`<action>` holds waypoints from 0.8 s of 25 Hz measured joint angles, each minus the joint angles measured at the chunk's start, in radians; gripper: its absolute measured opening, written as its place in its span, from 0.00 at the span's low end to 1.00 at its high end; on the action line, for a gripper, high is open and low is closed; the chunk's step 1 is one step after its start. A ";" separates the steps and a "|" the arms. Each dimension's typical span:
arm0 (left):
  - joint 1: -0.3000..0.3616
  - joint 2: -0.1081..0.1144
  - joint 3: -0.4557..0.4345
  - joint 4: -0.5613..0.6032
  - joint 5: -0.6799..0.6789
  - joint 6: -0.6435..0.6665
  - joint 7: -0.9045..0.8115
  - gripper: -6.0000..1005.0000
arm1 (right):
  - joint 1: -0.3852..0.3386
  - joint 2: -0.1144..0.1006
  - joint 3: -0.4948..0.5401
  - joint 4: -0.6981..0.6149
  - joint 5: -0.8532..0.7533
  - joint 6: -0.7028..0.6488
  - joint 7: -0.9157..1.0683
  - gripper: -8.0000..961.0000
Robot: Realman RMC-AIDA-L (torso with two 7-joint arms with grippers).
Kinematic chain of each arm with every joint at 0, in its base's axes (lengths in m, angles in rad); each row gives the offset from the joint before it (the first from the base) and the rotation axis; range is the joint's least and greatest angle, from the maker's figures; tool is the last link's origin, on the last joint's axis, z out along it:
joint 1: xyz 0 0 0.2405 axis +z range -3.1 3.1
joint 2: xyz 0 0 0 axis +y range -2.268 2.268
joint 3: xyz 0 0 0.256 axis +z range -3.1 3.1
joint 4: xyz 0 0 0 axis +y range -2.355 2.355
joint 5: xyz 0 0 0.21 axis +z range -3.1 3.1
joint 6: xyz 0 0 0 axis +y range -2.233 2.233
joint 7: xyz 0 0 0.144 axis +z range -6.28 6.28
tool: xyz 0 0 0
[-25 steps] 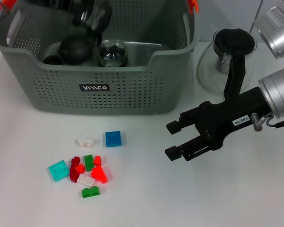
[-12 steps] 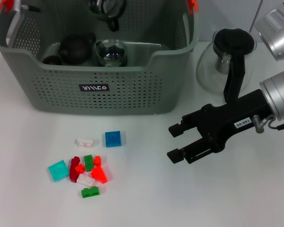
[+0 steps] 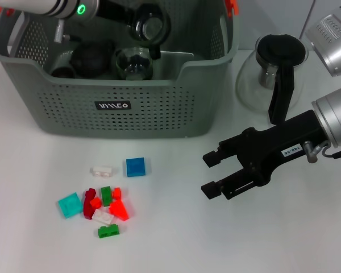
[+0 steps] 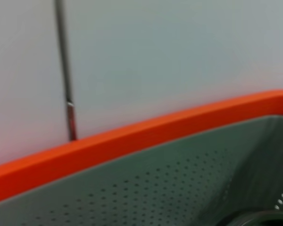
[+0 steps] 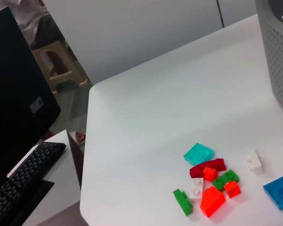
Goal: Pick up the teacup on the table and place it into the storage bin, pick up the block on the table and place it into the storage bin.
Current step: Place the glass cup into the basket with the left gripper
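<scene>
The grey-green storage bin [image 3: 159,108] stands at the back of the table; its orange rim and perforated wall [image 4: 146,188] fill the left wrist view. My left gripper [image 3: 137,20] hangs over the bin's middle, shut on a clear glass teacup [image 3: 152,24]. Inside the bin lie a dark teacup [image 3: 94,57] and another glass cup [image 3: 135,63]. Loose blocks sit in front of the bin: a blue block [image 3: 136,166] [image 5: 280,190], a white one [image 3: 101,170] and a mixed pile [image 3: 105,207] [image 5: 207,183]. My right gripper [image 3: 207,173] hovers open, to the right of the blocks.
A glass teapot with a black lid and handle [image 3: 275,62] stands right of the bin, behind my right arm. In the right wrist view the table's edge [image 5: 87,141] falls away past the blocks, with a keyboard [image 5: 19,179] and a stool [image 5: 56,66] beyond.
My left arm has swung in over the bin, and the glass teacup it carries has shifted right and slightly down. The right gripper has barely moved.
</scene>
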 joint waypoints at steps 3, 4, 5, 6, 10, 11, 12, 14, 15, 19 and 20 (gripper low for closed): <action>0.000 -0.010 0.000 0.000 0.007 -0.001 0.001 0.05 | 0.000 0.000 -0.004 0.000 0.000 0.002 -0.001 0.86; 0.001 -0.012 0.000 0.000 0.009 -0.001 0.001 0.05 | 0.000 0.000 -0.006 0.000 0.000 0.004 -0.001 0.86; 0.002 -0.013 0.000 0.001 0.011 0.000 0.002 0.05 | 0.000 0.001 -0.008 0.001 0.000 0.005 -0.001 0.86; 0.002 -0.014 0.001 0.001 0.012 0.001 0.002 0.05 | 0.000 0.001 -0.009 0.003 -0.001 0.005 -0.001 0.86; 0.004 -0.014 0.002 0.001 0.014 0.005 0.002 0.05 | 0.000 0.003 -0.010 0.006 -0.004 0.006 -0.002 0.86; 0.004 -0.014 0.004 0.001 0.014 0.006 0.002 0.05 | 0.000 0.003 -0.010 0.006 -0.004 0.006 -0.002 0.86; 0.004 -0.014 0.008 0.001 0.014 0.008 0.002 0.05 | 0.000 0.003 -0.010 0.006 -0.004 0.006 -0.002 0.86; 0.004 -0.015 0.026 -0.001 0.015 0.013 0.002 0.05 | 0.000 0.003 -0.010 0.007 -0.004 0.006 -0.002 0.86; 0.004 -0.015 0.039 -0.004 0.015 0.014 0.002 0.05 | 0.000 0.003 -0.010 0.007 -0.004 0.007 -0.002 0.86; 0.005 -0.017 0.057 -0.007 0.015 0.014 0.002 0.05 | 0.000 0.003 -0.010 0.007 -0.004 0.008 -0.002 0.86; 0.006 -0.018 0.062 -0.008 0.015 0.015 0.001 0.05 | 0.000 0.003 -0.010 0.007 -0.004 0.008 -0.002 0.86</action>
